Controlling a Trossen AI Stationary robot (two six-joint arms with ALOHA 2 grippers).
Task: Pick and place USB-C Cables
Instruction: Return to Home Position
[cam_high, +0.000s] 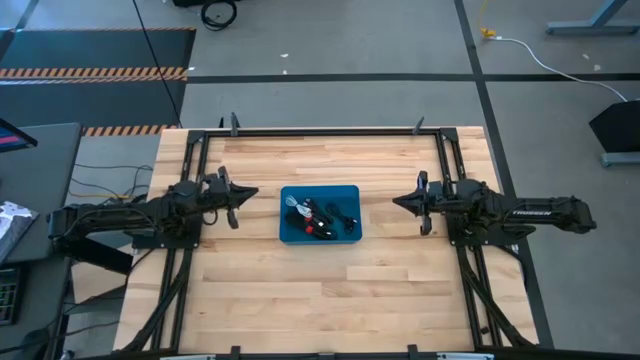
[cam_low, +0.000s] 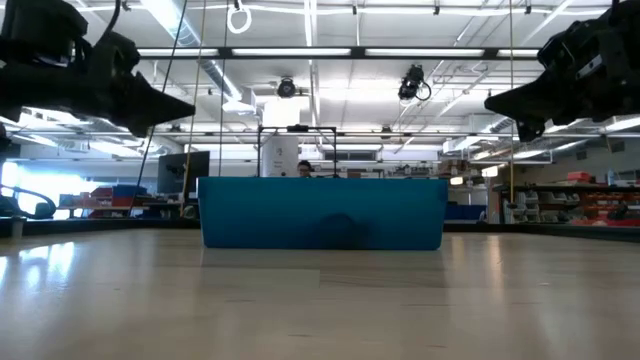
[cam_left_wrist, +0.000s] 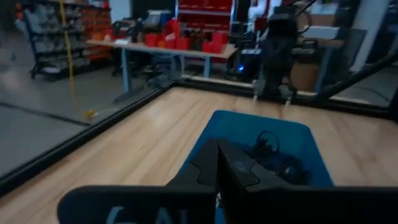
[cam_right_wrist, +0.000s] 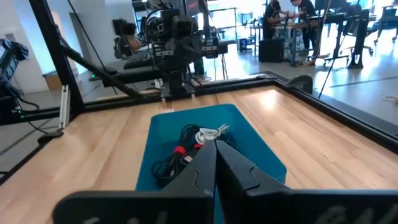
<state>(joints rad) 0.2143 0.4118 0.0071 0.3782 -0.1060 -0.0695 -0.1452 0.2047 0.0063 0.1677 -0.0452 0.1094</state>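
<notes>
Several small bundled USB-C cables (cam_high: 321, 215), black with red parts and one white/silver, lie inside a blue bin (cam_high: 288, 194) at the table's middle. They also show in the right wrist view as cables (cam_right_wrist: 194, 144) and in the left wrist view as dark cables (cam_left_wrist: 273, 158); the bin wall (cam_low: 322, 212) hides them in the low view. My left gripper (cam_high: 247, 201) hovers left of the bin, shut and empty. My right gripper (cam_high: 396, 201) hovers right of the bin, shut and empty. Both point at the bin from above table height.
The wooden table (cam_high: 320, 290) has a black frame rail (cam_high: 320, 131) along its far edge and side rails under both arms. Bare wood lies near and far of the bin. A white cord with a yellow end (cam_high: 489, 34) lies on the floor beyond the table.
</notes>
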